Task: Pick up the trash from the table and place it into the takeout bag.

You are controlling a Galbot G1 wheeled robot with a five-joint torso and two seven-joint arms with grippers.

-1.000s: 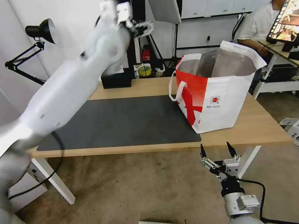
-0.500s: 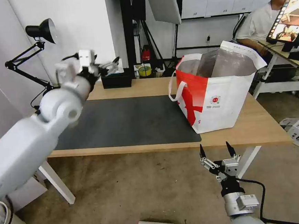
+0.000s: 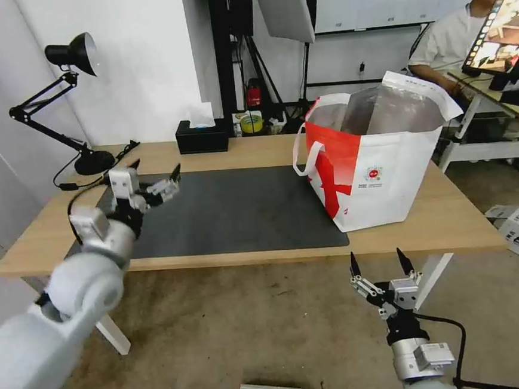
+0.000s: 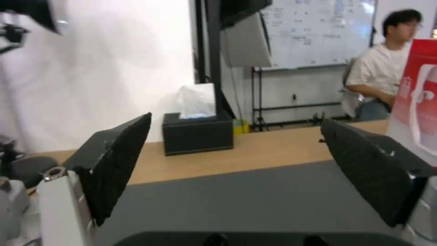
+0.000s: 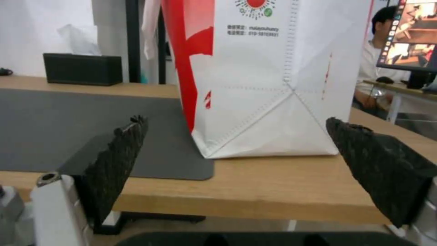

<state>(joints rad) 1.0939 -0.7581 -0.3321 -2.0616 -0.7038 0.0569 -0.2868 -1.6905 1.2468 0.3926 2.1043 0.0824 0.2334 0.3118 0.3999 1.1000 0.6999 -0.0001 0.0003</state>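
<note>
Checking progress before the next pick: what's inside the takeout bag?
The takeout bag stands open on the table; silver foil lining shows near its mouth. Its walls hide the bottom, so contents cannot be seen.

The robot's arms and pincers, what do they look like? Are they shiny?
Both arms are smooth, rounded tubes in white and pale grey. Each ends in a pincer: the left pincer and the right pincer have two pointed black fingers with a rough, grainy inner face, on silvery metal links. A small white box sits on each wrist, and a black cable trails from each.
</note>
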